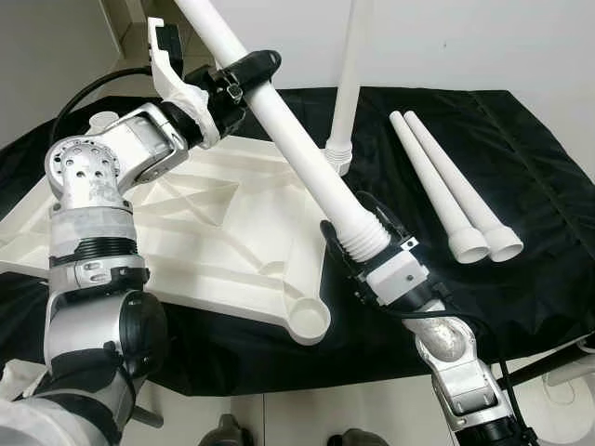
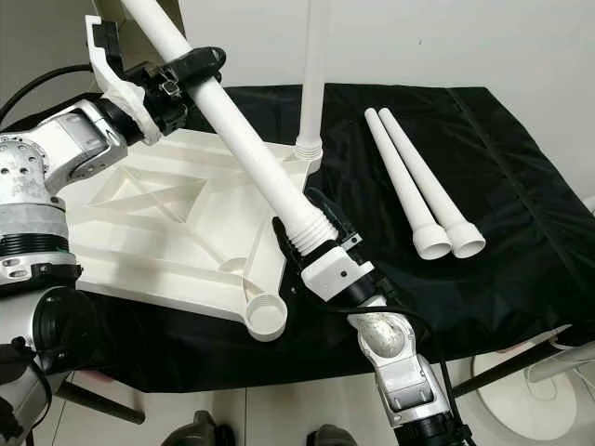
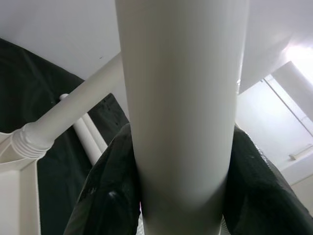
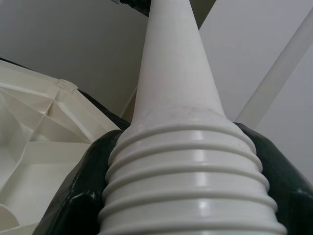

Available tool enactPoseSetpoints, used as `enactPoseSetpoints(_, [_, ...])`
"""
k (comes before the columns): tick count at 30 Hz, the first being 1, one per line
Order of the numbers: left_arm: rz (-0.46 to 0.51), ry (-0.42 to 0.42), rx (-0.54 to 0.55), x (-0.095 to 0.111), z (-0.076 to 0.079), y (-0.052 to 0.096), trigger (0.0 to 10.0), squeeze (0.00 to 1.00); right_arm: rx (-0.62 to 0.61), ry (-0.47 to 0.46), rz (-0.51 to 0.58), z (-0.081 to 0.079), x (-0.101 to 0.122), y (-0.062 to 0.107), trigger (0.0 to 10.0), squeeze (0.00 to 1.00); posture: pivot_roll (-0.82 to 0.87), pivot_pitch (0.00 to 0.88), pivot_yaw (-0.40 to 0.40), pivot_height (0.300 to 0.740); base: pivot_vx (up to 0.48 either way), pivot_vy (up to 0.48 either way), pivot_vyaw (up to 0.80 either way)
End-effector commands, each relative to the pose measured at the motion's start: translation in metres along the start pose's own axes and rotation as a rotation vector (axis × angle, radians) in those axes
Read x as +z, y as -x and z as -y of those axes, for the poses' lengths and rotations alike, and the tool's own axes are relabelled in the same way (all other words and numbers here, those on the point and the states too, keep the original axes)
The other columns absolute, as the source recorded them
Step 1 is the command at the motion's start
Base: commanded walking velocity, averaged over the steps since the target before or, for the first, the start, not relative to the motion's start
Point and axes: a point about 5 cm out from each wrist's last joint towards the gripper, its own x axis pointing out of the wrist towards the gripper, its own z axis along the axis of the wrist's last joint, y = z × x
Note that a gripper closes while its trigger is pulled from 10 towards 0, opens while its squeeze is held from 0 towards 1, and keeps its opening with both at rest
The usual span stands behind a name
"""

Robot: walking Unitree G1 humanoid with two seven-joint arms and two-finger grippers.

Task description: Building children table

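A: Grippers?
B: Both clamped on one leg (image 1: 297,153). Right gripper (image 1: 364,243) around its threaded end, left gripper (image 1: 244,76) higher up the shaft, at 11 o'clock.
A: Tabletop?
B: Tabletop (image 1: 214,232) upside down on the cloth (image 1: 521,149); empty socket (image 1: 310,321) at 7 o'clock from the thread, one leg already standing (image 1: 346,84), two spares (image 1: 456,200) at 3 o'clock.
A: Risk?
B: Leg's tilted; threads could cross or miss the socket.

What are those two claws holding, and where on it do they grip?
Both hold one white table leg. The left gripper clamps its smooth shaft higher up; the right gripper clamps its ribbed threaded end, near the tabletop.
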Motion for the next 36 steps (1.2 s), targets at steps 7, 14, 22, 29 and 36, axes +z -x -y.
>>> enactPoseSetpoints(7, [0.046,0.077,-0.042,0.014,0.005,0.0,9.5,0.0,-0.008,0.017,-0.009,-0.002,-0.004,0.004,10.0,0.8,-0.1,0.037,0.076,0.74,0.0,0.0,0.0])
enactPoseSetpoints(14, [0.063,0.1,0.009,0.016,-0.004,0.002,10.0,0.0,-0.026,-0.003,-0.021,-0.002,-0.007,0.01,10.0,1.0,-0.1,0.042,0.067,0.74,0.0,0.0,0.0])
enactPoseSetpoints(22, [0.077,0.012,0.052,0.02,-0.006,0.004,10.0,0.0,-0.098,-0.102,-0.106,0.002,-0.015,0.019,10.0,0.89,-0.1,0.043,0.063,0.74,0.0,0.0,0.0])
enactPoseSetpoints(29, [0.148,-0.173,0.158,0.03,-0.013,0.008,10.0,0.0,-0.092,-0.256,-0.232,0.003,-0.03,0.037,10.0,0.0,-0.1,0.044,0.058,0.74,0.0,0.0,0.0])
enactPoseSetpoints(36, [0.234,-0.297,0.242,0.037,-0.013,0.006,10.0,0.0,-0.099,-0.273,-0.344,0.014,-0.04,0.036,10.0,0.0,-0.12,0.046,0.052,0.74,0.0,0.0,0.0])
